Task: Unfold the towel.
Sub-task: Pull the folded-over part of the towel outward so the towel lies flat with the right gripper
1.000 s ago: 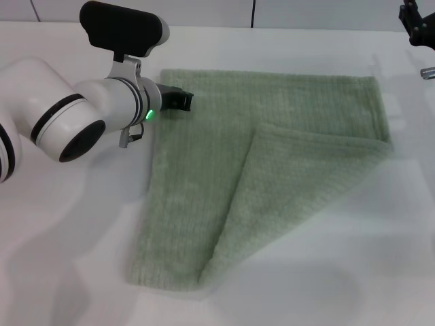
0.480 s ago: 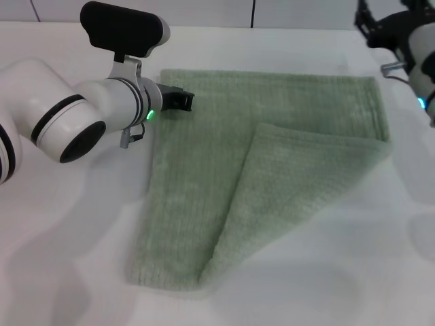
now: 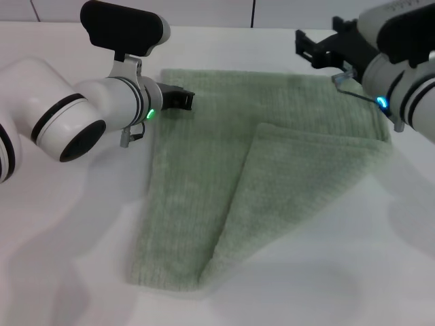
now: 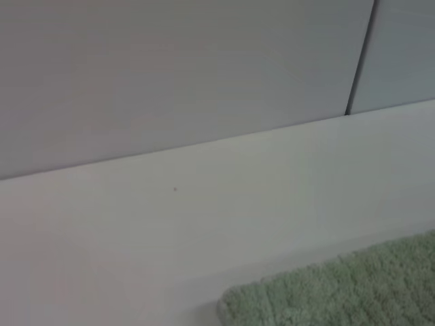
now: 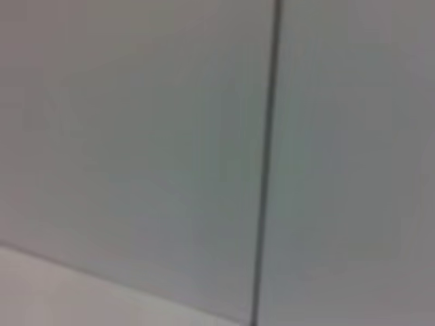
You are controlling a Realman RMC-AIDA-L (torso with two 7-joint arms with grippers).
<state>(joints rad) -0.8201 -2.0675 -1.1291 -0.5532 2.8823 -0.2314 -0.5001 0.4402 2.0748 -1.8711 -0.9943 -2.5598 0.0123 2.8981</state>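
Observation:
The pale sage-green towel (image 3: 197, 183) lies flat on the white table (image 3: 68, 238) in the head view. Its near right corner is folded over as a large triangular flap (image 3: 292, 176), with the fold running from the near edge to the right edge. My left gripper (image 3: 180, 100) rests at the towel's far left corner. One towel corner also shows in the left wrist view (image 4: 340, 292). My right gripper (image 3: 309, 49) is open and hovers above the towel's far edge, right of the middle. The right wrist view shows mostly wall.
A grey panelled wall (image 4: 170, 75) with a dark vertical seam (image 5: 266, 163) stands behind the table. The big white left arm (image 3: 61, 115) lies over the table to the left of the towel. The right arm (image 3: 408, 81) reaches in over the towel's far right corner.
My right arm has swung in from the far right edge, leftwards over the towel's far edge. The left arm and the towel have not moved.

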